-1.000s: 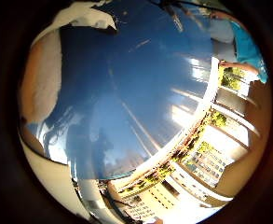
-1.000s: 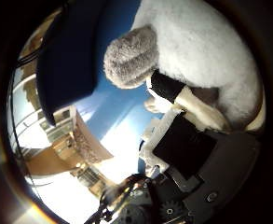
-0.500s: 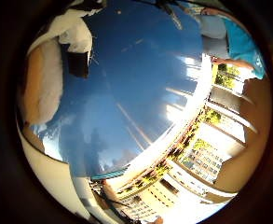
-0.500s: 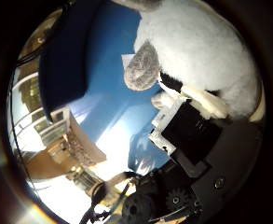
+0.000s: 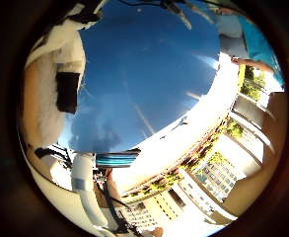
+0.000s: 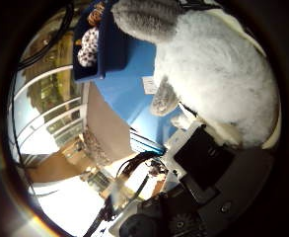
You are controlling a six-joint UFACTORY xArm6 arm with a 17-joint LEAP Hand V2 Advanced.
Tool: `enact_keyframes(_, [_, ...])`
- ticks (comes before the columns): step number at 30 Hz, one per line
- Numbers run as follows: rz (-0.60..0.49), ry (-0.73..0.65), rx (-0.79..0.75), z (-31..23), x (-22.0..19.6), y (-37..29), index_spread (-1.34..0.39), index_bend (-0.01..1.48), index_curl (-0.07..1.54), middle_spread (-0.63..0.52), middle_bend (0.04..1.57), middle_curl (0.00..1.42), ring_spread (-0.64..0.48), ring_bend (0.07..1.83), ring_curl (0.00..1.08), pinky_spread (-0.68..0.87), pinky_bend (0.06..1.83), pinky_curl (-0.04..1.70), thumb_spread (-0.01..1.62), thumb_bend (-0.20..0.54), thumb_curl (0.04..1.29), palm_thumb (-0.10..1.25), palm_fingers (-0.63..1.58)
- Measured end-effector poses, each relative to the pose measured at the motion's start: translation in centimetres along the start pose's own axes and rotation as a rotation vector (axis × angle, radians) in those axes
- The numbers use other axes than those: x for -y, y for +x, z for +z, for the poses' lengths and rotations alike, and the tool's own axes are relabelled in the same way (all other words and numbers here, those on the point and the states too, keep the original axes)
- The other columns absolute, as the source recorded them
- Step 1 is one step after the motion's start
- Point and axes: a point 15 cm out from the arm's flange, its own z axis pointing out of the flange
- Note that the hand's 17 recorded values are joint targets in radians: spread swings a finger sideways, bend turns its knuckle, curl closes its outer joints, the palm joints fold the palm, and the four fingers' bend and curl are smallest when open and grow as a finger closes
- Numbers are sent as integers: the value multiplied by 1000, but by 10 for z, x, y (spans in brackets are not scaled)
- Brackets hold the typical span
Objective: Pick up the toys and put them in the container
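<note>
A grey and white plush toy [image 6: 218, 84] fills much of the thumb side view, close against my palm. My right hand [image 6: 203, 163] is curled round it, and a white and black finger [image 5: 67, 89] lies across its fur in the little finger side view. Below spreads the blue table top [image 5: 149, 74]. A dark blue container [image 6: 109, 49] stands on that table beside the plush. A spotted toy [image 6: 89, 44] and another brownish toy lie inside it.
The blue table ends at a pale edge [image 5: 193, 133], with floor and large windows beyond. A brown board [image 6: 104, 128] lies beside the table near the container. The arm's white tube [image 5: 85, 192] runs along behind the hand.
The camera has swung with the hand: the toys in the container have come into view beside the plush. The plush stays in the hand, and a finger now reaches further across it.
</note>
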Motion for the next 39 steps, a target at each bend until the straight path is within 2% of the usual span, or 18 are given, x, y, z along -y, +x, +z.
enact_keyframes(6, [-89, 102, 31, -71, -15, -52, -843, 1139, 377, -287, 1277, 1197, -123, 1602, 856, 168, 1533, 1009, 1088, -13, 780, 1005, 659])
enact_keyframes(13, [-188, 217, 129, -126, 0, -138, -852, 1151, 474, -283, 1311, 1209, -122, 1642, 853, 149, 1579, 1025, 1090, -14, 812, 981, 619])
enact_keyframes(20, [-173, 196, 141, -115, 79, -193, -854, 1134, 601, -277, 1347, 1211, -122, 1688, 850, 135, 1613, 1032, 1094, -13, 836, 974, 579])
enact_keyframes(24, [-140, 321, 149, -113, 131, -218, -856, 1115, 681, -273, 1365, 1209, -124, 1707, 846, 129, 1632, 1032, 1091, -13, 847, 974, 559])
enact_keyframes(27, [-117, 342, 153, -98, 158, -230, -857, 1105, 718, -271, 1373, 1208, -125, 1715, 844, 127, 1639, 1031, 1088, -15, 851, 970, 552])
enact_keyframes(31, [-66, 448, 172, -93, 206, -235, -860, 1077, 821, -266, 1393, 1201, -120, 1735, 835, 122, 1639, 1033, 1095, -31, 836, 902, 523])
enact_keyframes(34, [-26, 493, 181, -83, 237, -226, -857, 981, 874, -259, 1407, 1181, -108, 1755, 826, 125, 1650, 1031, 1108, -32, 809, 862, 459])
enact_keyframes(36, [-14, 515, 183, -78, 249, -223, -847, 979, 906, -250, 1387, 1156, -85, 1742, 797, 131, 1616, 1011, 1116, -30, 792, 848, 512])
enact_keyframes(39, [1, 511, 183, -67, 260, -216, -777, 957, 938, -204, 1266, 1050, 12, 1570, 703, 182, 1530, 940, 1113, -34, 756, 817, 576])
